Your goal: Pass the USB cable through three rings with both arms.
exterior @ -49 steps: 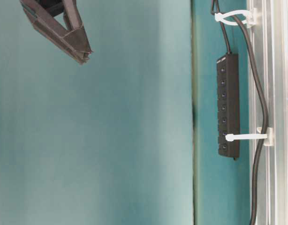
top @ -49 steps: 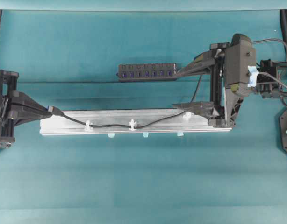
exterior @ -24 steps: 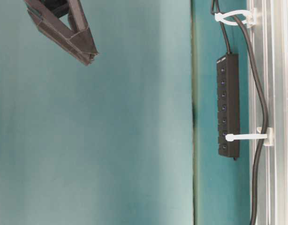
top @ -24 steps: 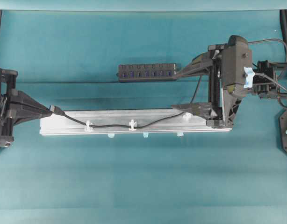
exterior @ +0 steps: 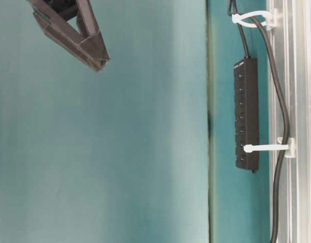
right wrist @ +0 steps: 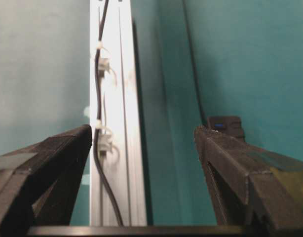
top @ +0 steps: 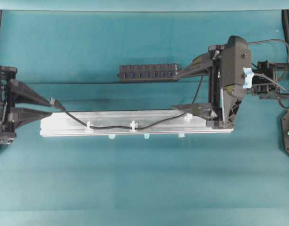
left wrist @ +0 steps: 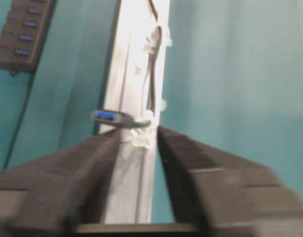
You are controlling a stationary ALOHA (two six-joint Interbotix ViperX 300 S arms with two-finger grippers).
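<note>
The USB cable (top: 111, 127) lies along the silver rail (top: 135, 115) and runs through the three rings (top: 89, 126) (top: 133, 125) (top: 188, 115). Its plug (top: 53, 101) sticks out past the rail's back edge, near the left end. My left gripper (top: 49, 108) stands open there, with the plug (left wrist: 109, 116) just beyond one fingertip and nothing between the jaws. My right gripper (top: 181, 90) is open above the rail's right end and holds nothing. In the right wrist view the cable (right wrist: 98, 98) passes the near ring (right wrist: 104, 140). One of its fingers (exterior: 79, 43) shows high above the table.
A black multi-port hub (top: 148, 73) lies behind the rail, and its cord runs off to the right under the right arm. The teal cloth covers the table. Small teal tabs stick out along the rail's front edge (top: 147, 136).
My left gripper has opened and let go of the plug, which stays at the rail's left end. The right arm has come down slightly, still open.
</note>
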